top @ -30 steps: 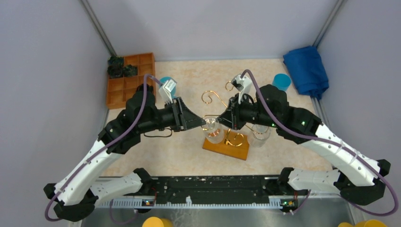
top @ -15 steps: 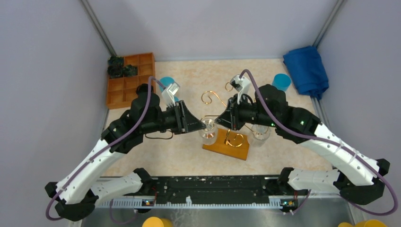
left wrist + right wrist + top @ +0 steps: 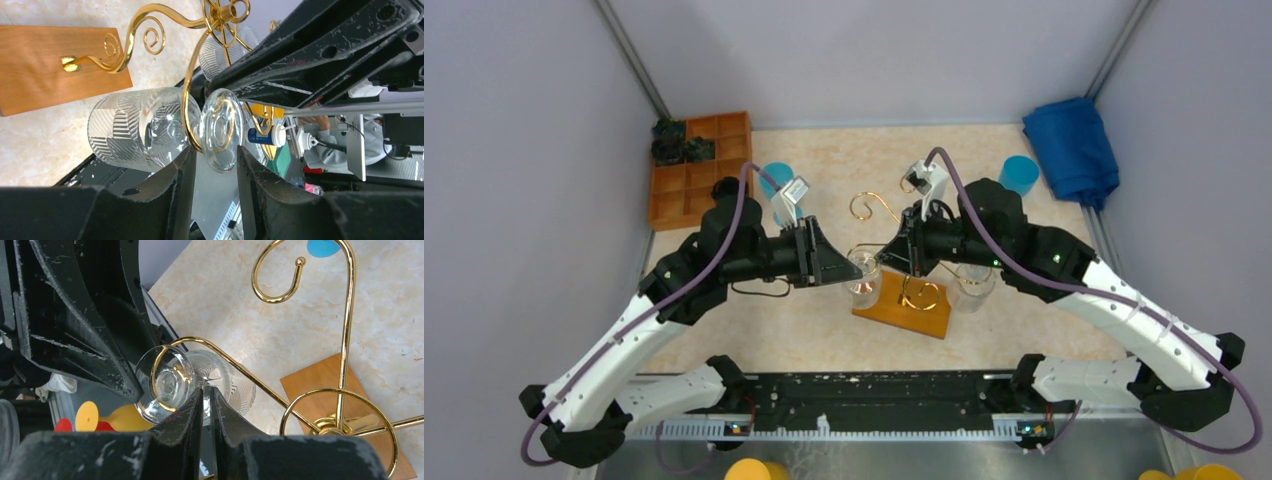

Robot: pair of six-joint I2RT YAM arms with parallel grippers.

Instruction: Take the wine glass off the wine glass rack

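The wine glass (image 3: 861,272), clear with an etched pattern, hangs upside down on a left arm of the gold wine glass rack (image 3: 870,207), left of the rack's orange-brown wooden base (image 3: 904,312). My left gripper (image 3: 848,268) comes in from the left. In the left wrist view (image 3: 215,150) its fingers are open around the glass's foot (image 3: 220,130), with the bowl (image 3: 140,127) to their left. My right gripper (image 3: 886,258) comes in from the right. In the right wrist view (image 3: 205,392) its fingers are pinched at the stem, between foot (image 3: 165,382) and bowl.
A second glass (image 3: 972,285) hangs on the rack's right side. An orange compartment tray (image 3: 699,165) stands at the back left with a blue cup (image 3: 774,175) beside it. Another blue cup (image 3: 1020,172) and a blue cloth (image 3: 1072,148) are at the back right.
The glass has slid left along the rack arm, away from the post. My right gripper followed it left. The rack's base has not moved.
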